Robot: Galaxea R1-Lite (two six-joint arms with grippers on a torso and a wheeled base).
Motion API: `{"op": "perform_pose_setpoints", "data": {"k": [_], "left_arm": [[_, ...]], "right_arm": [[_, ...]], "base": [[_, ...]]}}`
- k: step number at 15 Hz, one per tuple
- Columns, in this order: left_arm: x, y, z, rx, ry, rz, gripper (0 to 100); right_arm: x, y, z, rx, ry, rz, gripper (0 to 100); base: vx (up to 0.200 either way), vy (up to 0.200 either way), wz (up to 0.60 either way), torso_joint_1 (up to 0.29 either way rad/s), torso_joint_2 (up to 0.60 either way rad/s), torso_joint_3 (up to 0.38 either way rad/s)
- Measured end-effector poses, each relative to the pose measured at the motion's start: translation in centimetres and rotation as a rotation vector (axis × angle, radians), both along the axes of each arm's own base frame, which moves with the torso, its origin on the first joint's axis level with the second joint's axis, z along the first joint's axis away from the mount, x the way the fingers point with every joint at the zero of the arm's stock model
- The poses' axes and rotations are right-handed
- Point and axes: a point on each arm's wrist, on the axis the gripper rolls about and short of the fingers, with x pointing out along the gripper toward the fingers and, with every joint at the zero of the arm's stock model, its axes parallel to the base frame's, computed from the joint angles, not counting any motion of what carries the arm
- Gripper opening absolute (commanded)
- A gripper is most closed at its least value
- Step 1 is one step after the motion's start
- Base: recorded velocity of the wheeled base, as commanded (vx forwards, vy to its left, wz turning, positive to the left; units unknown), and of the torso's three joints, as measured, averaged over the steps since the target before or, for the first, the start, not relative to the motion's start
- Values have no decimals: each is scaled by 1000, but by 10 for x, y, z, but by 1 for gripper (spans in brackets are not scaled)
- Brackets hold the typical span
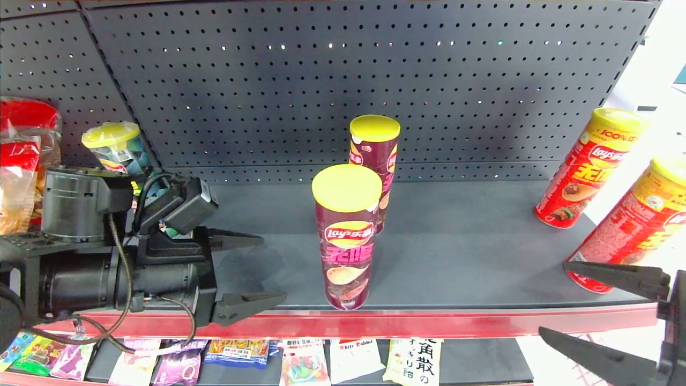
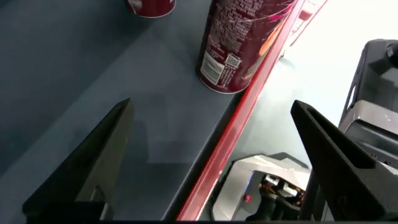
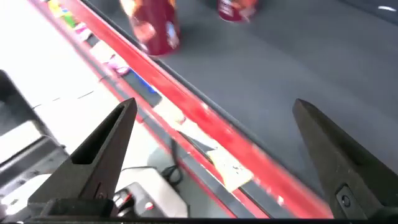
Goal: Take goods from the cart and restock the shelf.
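The shelf [image 1: 455, 257], a dark grey board with a red front edge, is backed by a perforated panel [image 1: 375, 80]. Two maroon crisp cans with yellow lids are stood upright near its middle: the front can [image 1: 347, 236] is set close to the red edge, and the rear can [image 1: 374, 161] is placed just behind it, a little to the right and nearer the panel. Two more cans are kept at the right end of the shelf, the nearer red can [image 1: 632, 225] at the front edge and the farther red can [image 1: 589, 166] behind it. The left gripper [image 1: 274, 267] is held level at the shelf's front, to the left of the front can and apart from it. Its fingers [image 2: 93, 162] are spread wide with nothing between them, one over the grey board and the other over the red edge. The right gripper [image 1: 553, 298] is held at the shelf's right end, before the red edge. Its fingers [image 3: 99, 155] are likewise spread and empty, and the upper one is seen just beside the base of the nearer red can; contact cannot be told. A yellow-lidded tub [image 1: 110, 142] and bagged snacks [image 1: 21, 161] are stored at the left end, behind the left arm, and packets [image 1: 300, 359] are laid in a row on the lower shelf [image 1: 482, 362]
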Motion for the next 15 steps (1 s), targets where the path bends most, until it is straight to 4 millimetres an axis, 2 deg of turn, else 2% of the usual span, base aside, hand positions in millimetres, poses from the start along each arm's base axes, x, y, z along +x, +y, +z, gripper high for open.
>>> {"op": "perform_pose_setpoints", "data": {"k": [2, 6, 15], "left_arm": [[9, -4, -4, 32, -28, 33, 100], [18, -11, -12, 62, -12, 49, 100], [37, -27, -17, 67, -1, 24, 100]], "right_arm": [[-8, -14, 3, 23, -49, -111, 100], [-11, -29, 21, 80, -117, -265, 100], [-11, -31, 28, 95, -141, -288, 100]], "base": [[0, 0, 0, 0, 0, 0], [0, 0, 0, 0, 0, 0], [0, 0, 0, 0, 0, 0]]}}
